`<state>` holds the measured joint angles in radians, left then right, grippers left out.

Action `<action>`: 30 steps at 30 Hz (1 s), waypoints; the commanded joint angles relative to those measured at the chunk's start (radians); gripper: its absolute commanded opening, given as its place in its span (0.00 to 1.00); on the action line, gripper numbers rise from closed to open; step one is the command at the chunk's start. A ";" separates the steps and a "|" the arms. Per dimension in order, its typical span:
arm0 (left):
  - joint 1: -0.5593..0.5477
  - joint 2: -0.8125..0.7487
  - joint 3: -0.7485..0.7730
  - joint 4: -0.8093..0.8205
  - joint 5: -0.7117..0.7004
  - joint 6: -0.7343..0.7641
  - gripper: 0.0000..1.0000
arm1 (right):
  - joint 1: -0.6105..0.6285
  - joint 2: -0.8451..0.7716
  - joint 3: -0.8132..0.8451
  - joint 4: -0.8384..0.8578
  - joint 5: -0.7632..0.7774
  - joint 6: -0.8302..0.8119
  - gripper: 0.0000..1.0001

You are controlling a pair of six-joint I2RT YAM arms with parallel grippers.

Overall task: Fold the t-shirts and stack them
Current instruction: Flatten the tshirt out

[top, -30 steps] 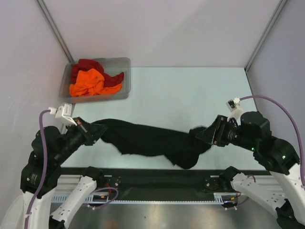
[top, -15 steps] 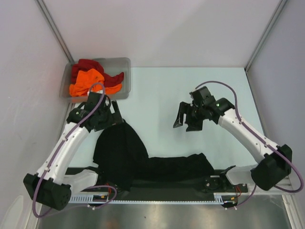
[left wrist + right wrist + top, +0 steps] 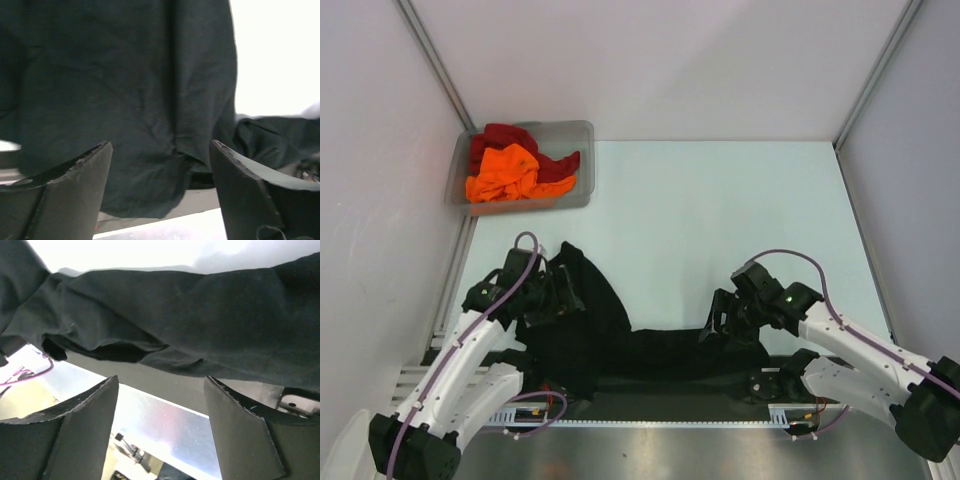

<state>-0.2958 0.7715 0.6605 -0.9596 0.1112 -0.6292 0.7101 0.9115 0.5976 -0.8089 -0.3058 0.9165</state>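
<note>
Black shirt is on the bench, lower centre of the top view. It's a bunched lump at lower left with a thin tail running right along the near edge. Its lower hem looks to reach the dark rail at the bottom of frame. Long axis is left-right, with the bulk on the left. Left claw sits over the upper part of the lump. In its wrist view the claw is spread with nothing pinched, and cloth fills the frame beneath it. Right claw hangs just above the tail's right end. Its wrist view also shows it spread and empty, with the tail's edge lying crosswise just ahead. So each arm has its own end: yours on the left gets the bulk, the right gets the tail. The shirt isn't flat yet, so I'd say the fold hasn't begun. The next move likely means pinching both ends and pulling apart along that axis. Orange shirt and red shirt sit crumpled in the bin at upper left, well apart from both claws.
</note>
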 commanded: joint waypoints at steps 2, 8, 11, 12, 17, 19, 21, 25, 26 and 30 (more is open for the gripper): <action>0.003 0.069 -0.036 0.145 0.177 -0.038 0.88 | 0.009 0.039 -0.051 0.093 0.008 0.081 0.73; -0.029 0.153 -0.105 0.280 0.245 -0.086 0.88 | 0.000 0.018 -0.097 0.109 0.069 0.110 0.75; -0.034 0.213 -0.148 0.382 0.333 -0.110 0.86 | -0.037 0.030 -0.134 0.166 0.074 0.124 0.75; -0.039 0.251 -0.151 0.403 0.341 -0.116 0.84 | -0.053 0.044 -0.140 0.177 0.077 0.119 0.75; -0.048 0.357 -0.105 0.488 0.349 -0.110 0.66 | -0.216 0.098 -0.104 0.183 0.082 0.016 0.73; -0.049 0.441 -0.058 0.505 0.372 -0.098 0.57 | -0.268 0.125 -0.082 0.180 0.067 -0.053 0.71; -0.049 0.500 -0.015 0.519 0.390 -0.077 0.44 | -0.337 0.176 -0.053 0.185 0.050 -0.096 0.65; -0.051 0.603 0.152 0.455 0.303 -0.032 0.00 | -0.405 0.265 0.017 0.188 0.048 -0.175 0.00; -0.052 0.635 0.242 0.425 0.283 -0.021 0.00 | -0.417 0.286 0.039 0.174 0.057 -0.189 0.00; -0.054 0.783 0.473 0.374 0.225 0.029 0.00 | -0.471 0.407 0.215 0.122 0.126 -0.258 0.00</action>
<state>-0.3458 1.4757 0.9558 -0.5915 0.3920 -0.6636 0.2710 1.2644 0.6758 -0.6765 -0.2420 0.7502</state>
